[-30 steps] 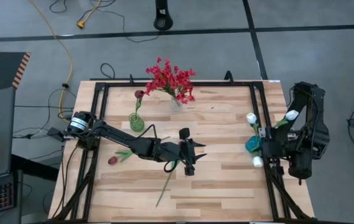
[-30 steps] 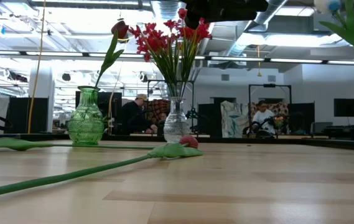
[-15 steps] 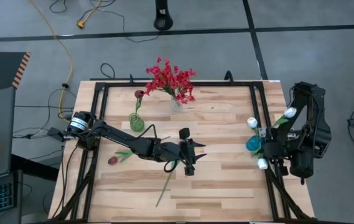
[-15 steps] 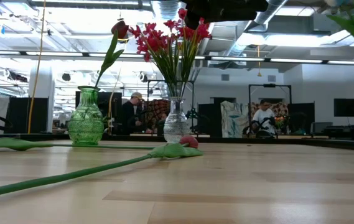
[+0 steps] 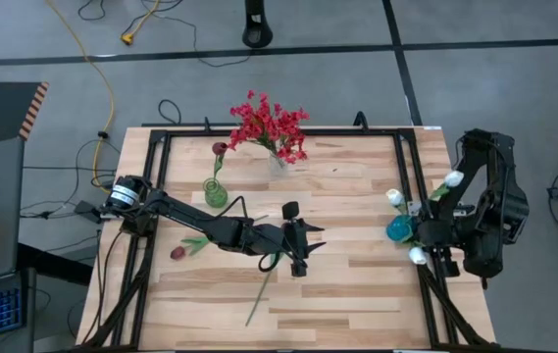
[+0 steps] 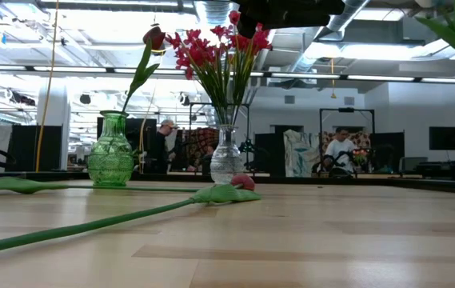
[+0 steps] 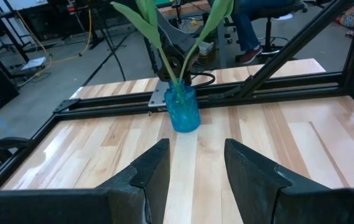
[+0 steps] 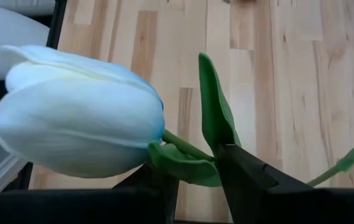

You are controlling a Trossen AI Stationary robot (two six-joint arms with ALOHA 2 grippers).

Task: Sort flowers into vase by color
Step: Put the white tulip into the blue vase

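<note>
My right gripper [image 8: 195, 165] is shut on a white tulip [image 8: 80, 112] at the table's right edge, beside the blue vase [image 5: 399, 228]. That tulip's bud is probably the one at the gripper [image 5: 417, 256]. Two more white buds [image 5: 394, 196] [image 5: 452, 178] stand over the blue vase [image 7: 181, 109], which holds green stems. My left gripper [image 5: 310, 238] hangs open over the table's middle, facing the blue vase. The green vase [image 5: 216, 193] holds a maroon tulip [image 5: 220, 148]. The clear vase [image 5: 279, 162] holds red sprays [image 5: 269, 123]. Another maroon tulip [image 5: 177, 252] lies on the table. My right gripper pinches the white tulip's green stem [image 8: 186, 152] between its two fingers, just below the bud and at a leaf's base. The fingers lie across the stem and slant down toward the table. The bud is clear of the table. Where the stem's lower end goes cannot be told.
A loose green stem [image 5: 257, 299] lies on the wood near the table's front, below my left gripper. Black frame rails [image 5: 416, 176] run along the table's sides and far edge. People sit in the room beyond the table [image 6: 339, 148].
My right gripper has risen a little with the white tulip. In the low view the green leaf and the white bud at the top right have moved upward, and the bud has left the picture. The white buds in the high view have shifted slightly.
</note>
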